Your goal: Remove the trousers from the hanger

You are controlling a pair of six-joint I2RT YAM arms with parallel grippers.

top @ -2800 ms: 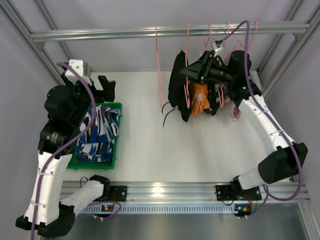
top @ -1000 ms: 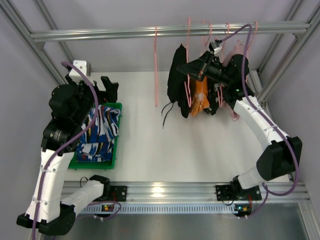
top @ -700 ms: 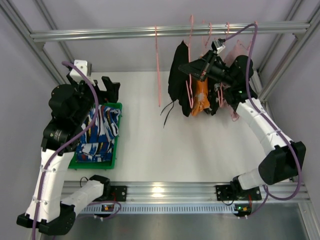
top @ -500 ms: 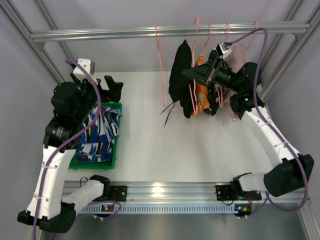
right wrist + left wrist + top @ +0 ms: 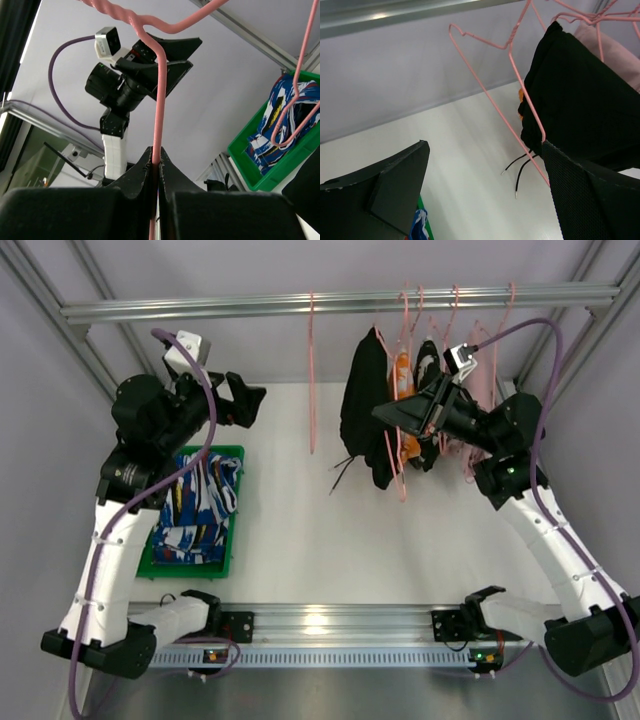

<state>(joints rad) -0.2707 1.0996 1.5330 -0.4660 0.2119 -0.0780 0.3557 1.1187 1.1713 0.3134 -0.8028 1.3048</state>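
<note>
The black trousers (image 5: 364, 400) hang folded over a pink hanger (image 5: 392, 455) under the rail, drawstrings (image 5: 343, 465) dangling. My right gripper (image 5: 384, 416) is shut on that hanger's wire (image 5: 159, 90), with the jaws pinched tight around it (image 5: 156, 156). My left gripper (image 5: 243, 403) is raised left of the hangers and open, nothing between its fingers (image 5: 395, 187). In the left wrist view the black trousers (image 5: 580, 100) and drawstrings (image 5: 520, 170) lie ahead on the right. The blue printed trousers (image 5: 198, 502) lie in the green bin (image 5: 236, 502).
The metal rail (image 5: 250, 308) crosses the back. An empty pink hanger (image 5: 311, 370) hangs left of the black trousers. An orange garment (image 5: 402, 372) and pink clothing (image 5: 483, 345) hang to the right. Frame posts stand at both sides.
My left arm has swung right toward the hangers, still open. My right arm has drawn back to the right, now gripping the hanger with the black trousers.
</note>
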